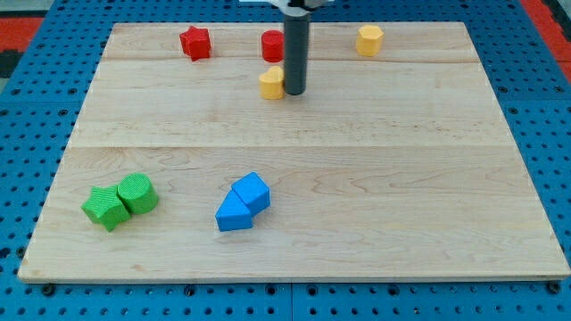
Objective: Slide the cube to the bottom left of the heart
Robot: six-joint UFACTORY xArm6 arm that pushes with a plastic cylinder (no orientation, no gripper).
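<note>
The blue cube [252, 191] sits low on the wooden board [401, 178], left of centre, touching a blue triangular block [234, 215] at its lower left. The yellow heart [272, 83] lies near the view's top, a little left of centre. My tip [294, 92] rests on the board just to the right of the heart, touching it or nearly so. The tip is far above the blue cube in the view. The rod partly hides a red cylinder [271, 45] behind it.
A red star [194, 42] lies at the top left and a yellow hexagon [369, 39] at the top right. A green star [105, 208] and a green cylinder [137, 193] touch each other at the bottom left.
</note>
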